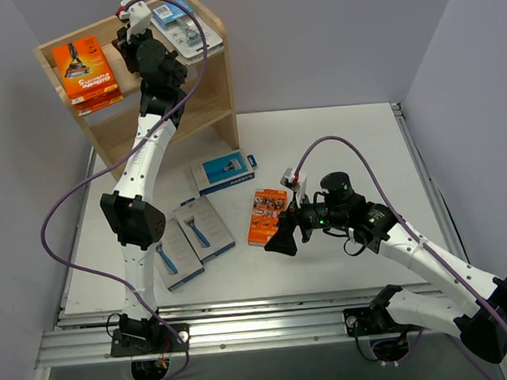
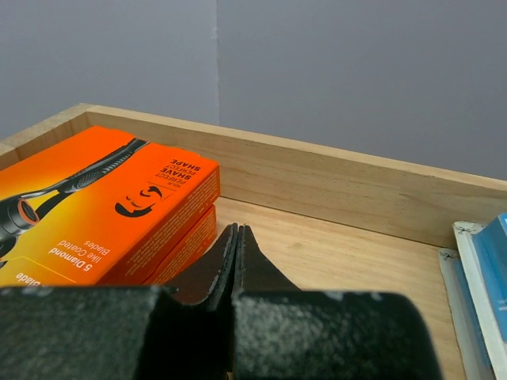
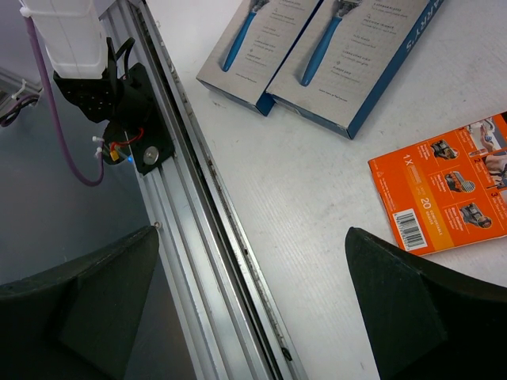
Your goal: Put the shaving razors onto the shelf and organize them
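The right pincer [image 3: 252, 253] hangs apart over the table [image 3: 301, 182] beside a flat orange razor pack [image 3: 444, 190], probably light, stiff and slippery, best taken across its narrow width, while the left pincer [image 2: 238, 253] is together, empty, above the shelf [image 2: 333, 182] near 2 orange boxes [image 2: 103, 206].

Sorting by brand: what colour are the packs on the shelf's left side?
Bright orange packs, clearest in the left wrist view.

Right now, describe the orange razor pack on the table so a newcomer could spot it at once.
On the white table, look right of centre for the open right gripper. The flat orange pack lies close by its fingertips. It is the only orange one on the table: the boxes near it are grey-and-blue, and the other orange packs sit on the shelf.
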